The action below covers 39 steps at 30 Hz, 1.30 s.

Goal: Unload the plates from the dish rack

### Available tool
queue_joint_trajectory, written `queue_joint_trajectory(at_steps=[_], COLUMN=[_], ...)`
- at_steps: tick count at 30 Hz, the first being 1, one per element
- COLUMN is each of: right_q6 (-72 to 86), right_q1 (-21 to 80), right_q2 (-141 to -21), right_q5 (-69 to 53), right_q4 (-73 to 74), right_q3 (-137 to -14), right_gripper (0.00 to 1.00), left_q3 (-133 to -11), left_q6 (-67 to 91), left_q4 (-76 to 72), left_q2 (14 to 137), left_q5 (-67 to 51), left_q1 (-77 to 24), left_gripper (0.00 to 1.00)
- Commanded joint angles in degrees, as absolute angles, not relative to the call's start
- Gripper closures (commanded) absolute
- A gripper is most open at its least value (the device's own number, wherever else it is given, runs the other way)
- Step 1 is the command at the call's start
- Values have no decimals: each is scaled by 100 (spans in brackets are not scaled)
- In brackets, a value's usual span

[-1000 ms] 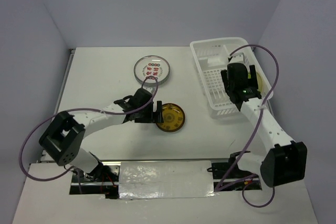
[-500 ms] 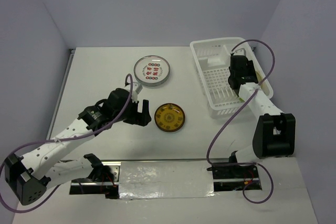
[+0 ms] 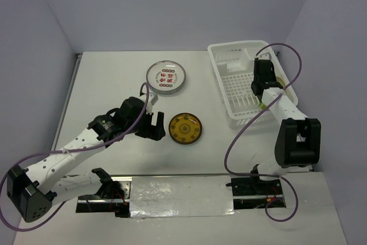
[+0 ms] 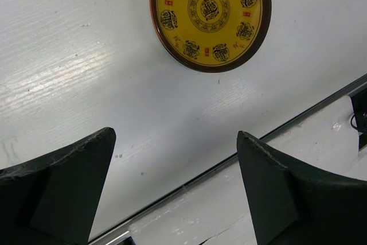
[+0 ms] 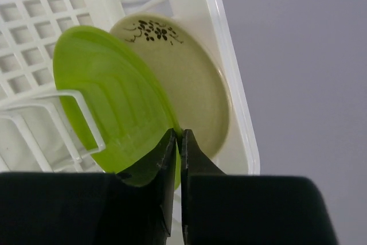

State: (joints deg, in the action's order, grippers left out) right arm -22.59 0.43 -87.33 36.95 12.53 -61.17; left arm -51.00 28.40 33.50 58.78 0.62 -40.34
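Note:
The white dish rack (image 3: 238,87) stands at the back right. In the right wrist view a yellow-green plate (image 5: 112,101) stands on edge in it, with a tan plate (image 5: 192,81) behind against the rack wall (image 5: 226,55). My right gripper (image 5: 178,137) is shut on the green plate's rim. A white plate with red marks (image 3: 166,77) and a golden plate (image 3: 184,128) (image 4: 210,15) lie flat on the table. My left gripper (image 3: 153,126) (image 4: 175,159) hovers open just left of the golden plate, holding nothing.
A metal strip and taped panel (image 3: 183,190) run along the table's near edge, also seen as a rail (image 4: 275,133) below the left fingers. Purple cables loop beside both arms. Walls close in the table's left, back and right sides.
My right gripper has closed onto the green plate's rim inside the rack. The left arm drew back from the golden plate, its elbow swinging down to the left, jaws staying open.

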Motion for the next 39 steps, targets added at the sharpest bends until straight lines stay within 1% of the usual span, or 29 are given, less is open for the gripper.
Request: queue_joint_trajectory(at_steps=[1, 5, 7, 10, 15, 17, 22, 23, 25, 26, 27, 28, 30, 31, 32, 35, 38, 39], right_q6=[-2074, -2258, -2337, -2575, -2856, -3032, -3558, -3577, -3175, -2807, -1908, -1490, -830, -678, -520, 331, 1062, 1203], right_q1=[44, 79, 158, 324, 536, 755, 1396, 1658, 1897, 2055, 2065, 2065, 2048, 2048, 2039, 2048, 2039, 2048], right_q2=[-8465, -8183, -8051, -7919, -7674, -7490, -6945, -6691, -6435, -6251, -6188, -6135, -5960, -5907, -5776, -5590, -5677, -5686], right_q5=[3577, 3499, 3489, 3525, 3226, 3435, 4745, 4842, 4774, 4572, 4187, 2878, 1405, 580, -847, -2542, -3258, -3731], right_q4=[1020, 773, 616, 317, 18, -298, -676, -668, -65, 391, 978, 1968, 2363, 2512, 2461, 1952, 1741, 1636], right_q3=[-6205, -6117, -6039, -5924, -5696, -5625, -5774, -5818, -6151, -6344, -6589, -7001, -7101, -7058, -6979, -6549, -6416, -6364], right_gripper=[95, 96, 100, 100, 100, 100, 100, 100, 100, 100, 100, 100, 100, 100, 100, 100, 100, 100], left_q3=[-5089, -5106, -5098, -5106, -5150, -5211, -5492, -5545, -5677, -5826, -5897, -5967, -6047, -6012, -5986, -5863, -5757, -5731], left_q6=[2707, 2716, 2733, 2751, 2795, 2847, 3058, 3119, 3155, 3181, 3199, 3199, 3182, 3173, 3129, 3120, 3033, 2997], left_q4=[3296, 3296, 3287, 3296, 3322, 3331, 3130, 3025, 2594, 2436, 2287, 1963, 1566, 1121, 907, 363, 141, 54], left_q2=[5915, 5898, 5880, 5862, 5880, 5897, 5871, 5845, 5766, 5740, 5713, 5643, 5546, 5450, 5414, 5335, 5352, 5370], left_q5=[-18, -18, -18, -18, -18, 175, 500, 510, 527, 562, 606, 667, 712, 677, 503, 439, 378, 230], left_q1=[-4061, -4061, -4061, -4061, -4061, -4061, -4052, -4052, -4052, -4052, -4043, -4043, -4017, -4008, -3999, -3990, -3973, -3955], left_gripper=[1, 1, 1, 0, 0, 0, 0, 1, 0, 1, 1, 1, 1, 1, 0, 1, 1, 1])
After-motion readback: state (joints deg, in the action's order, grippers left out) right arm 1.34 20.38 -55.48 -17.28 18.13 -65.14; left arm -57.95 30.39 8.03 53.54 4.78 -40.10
